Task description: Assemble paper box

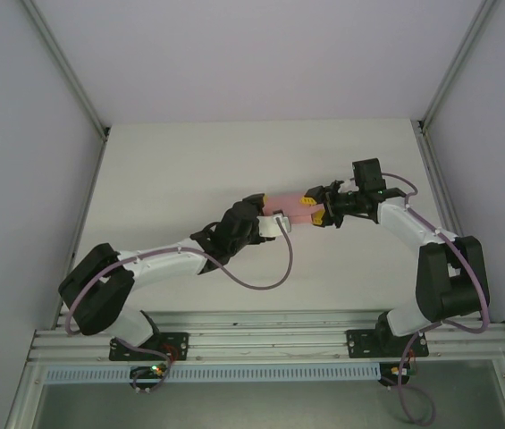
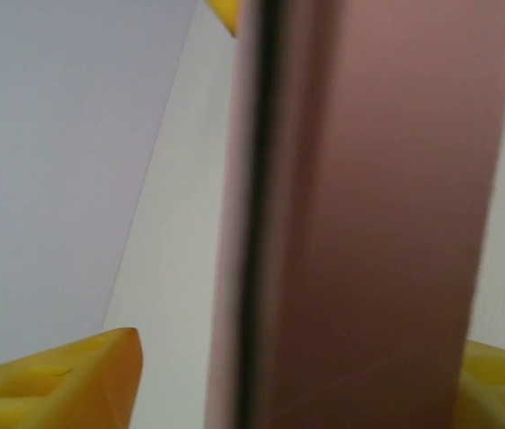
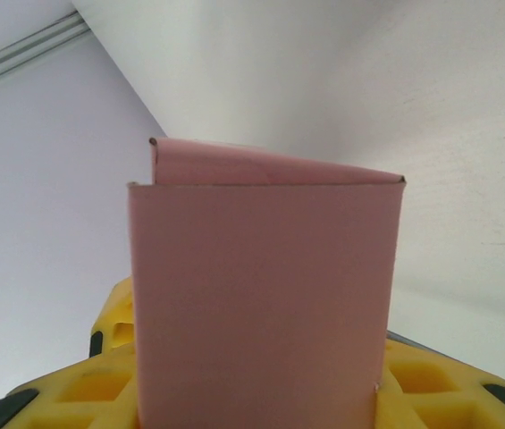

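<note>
Pink thin card, the paper box [image 1: 290, 213], is between my two arms, roughly centred left to right; from the top cam I can't tell whether it rests on the white surface [image 1: 189, 170] or is held above it.

Left arm reaches in from the lower left, its jaws at the box's left end; right arm comes from the right, its jaws at the other end.

Right wrist cam: the box [image 3: 261, 304] rises upright between the yellow pads [image 3: 431, 384]; its side edges meet the yellow on both sides, so I read the right jaws as clamped across it. A folded flap [image 3: 270, 165] leans at the top, not tucked.

Left wrist cam, v. close and blurred: the box [image 2: 368, 223] stands as a tall pink panel with a dark crease down it; one yellow pad [image 2: 64, 375] stands apart from the card w/ surface showing between, the other meets the card's far edge; whether the left jaws are pressing, I can't tell.

Risks as I judge them: card is thin, so too much squeeze would buckle a wall; arms pulling in opposite directions could tear a fold or spring the flap; if the left side isn't really holding, the box may pivot in the right jaws.
</note>
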You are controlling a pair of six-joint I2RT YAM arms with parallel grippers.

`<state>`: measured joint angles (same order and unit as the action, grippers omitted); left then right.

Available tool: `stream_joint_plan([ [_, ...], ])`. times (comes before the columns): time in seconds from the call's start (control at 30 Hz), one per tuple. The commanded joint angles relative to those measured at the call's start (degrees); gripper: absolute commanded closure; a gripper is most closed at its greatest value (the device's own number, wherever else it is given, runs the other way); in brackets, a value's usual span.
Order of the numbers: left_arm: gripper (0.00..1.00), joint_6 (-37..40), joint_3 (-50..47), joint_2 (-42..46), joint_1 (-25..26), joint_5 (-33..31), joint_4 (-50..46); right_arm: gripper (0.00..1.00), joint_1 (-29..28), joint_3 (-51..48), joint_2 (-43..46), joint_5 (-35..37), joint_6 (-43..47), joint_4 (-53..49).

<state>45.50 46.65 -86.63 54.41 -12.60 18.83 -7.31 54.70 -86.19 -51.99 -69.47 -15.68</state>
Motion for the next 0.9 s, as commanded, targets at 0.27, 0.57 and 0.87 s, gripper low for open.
stream_joint_plan([
  [0.27,0.49,-0.01,2.28,3.53,-0.14,5.6,-1.49,0.33,-0.64,-2.4,1.35,-5.58,-1.35,3.35],
  [0.57,0.52,-3.37,7.22,5.73,-2.06,11.07,-24.06,0.0,2.45,-2.36,9.17,12.38,11.43,5.93],
  [0.87,0.51,-6.54,14.99,2.98,-8.17,23.3,-50.33,0.0,4.18,-8.78,19.24,16.73,49.37,15.52],
])
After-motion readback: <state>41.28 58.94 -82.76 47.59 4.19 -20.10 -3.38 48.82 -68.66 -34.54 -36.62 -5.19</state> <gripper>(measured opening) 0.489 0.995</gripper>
